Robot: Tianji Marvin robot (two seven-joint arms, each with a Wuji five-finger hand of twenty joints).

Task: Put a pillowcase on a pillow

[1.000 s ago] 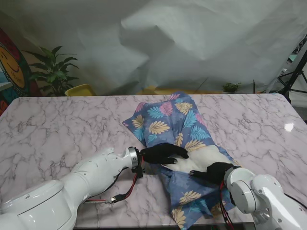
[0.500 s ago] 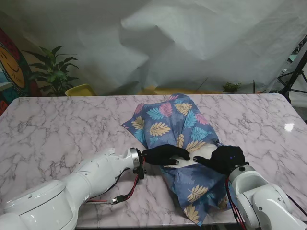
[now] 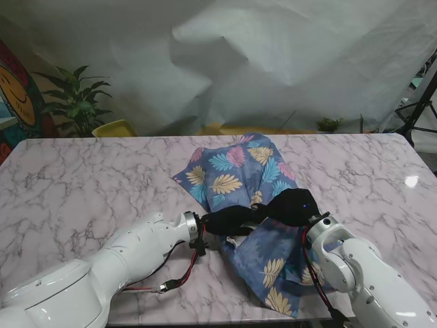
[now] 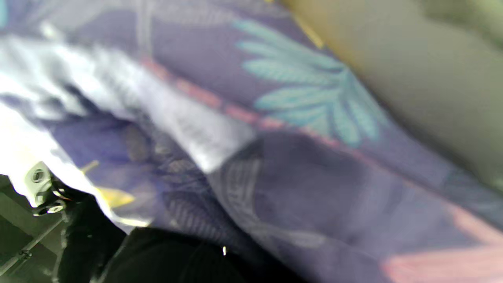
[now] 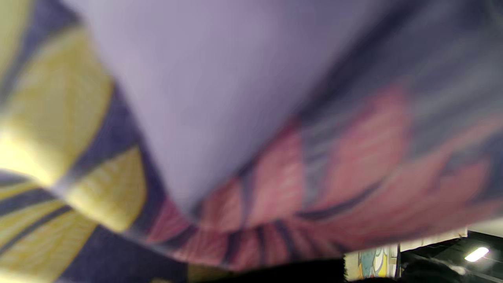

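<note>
The blue pillowcase (image 3: 235, 171) with leaf prints lies in the middle of the marble table (image 3: 82, 184), its near end lifted and folded back. My right hand (image 3: 293, 205) is shut on that raised edge, and loose fabric (image 3: 273, 273) drapes down from it. My left hand (image 3: 232, 220) lies flat with its fingers stretched out towards the right hand, their tips under the raised fabric. Only a sliver of the white pillow (image 3: 233, 240) shows beside it. The left wrist view is filled with blurred pillowcase (image 4: 314, 90) and a white patch (image 4: 23, 133). The right wrist view shows mostly blurred pillowcase (image 5: 275, 118).
A white sheet hangs behind the table. A potted plant (image 3: 75, 102) and a yellow object (image 3: 115, 128) stand beyond the far left edge. A small plant (image 3: 330, 124) and a black tripod (image 3: 420, 109) stand beyond the far right.
My right hand has risen and moved farther from me and leftward with the pillowcase's edge, drawing fabric over the white pillow, which is now almost hidden. The left hand has stayed put.
</note>
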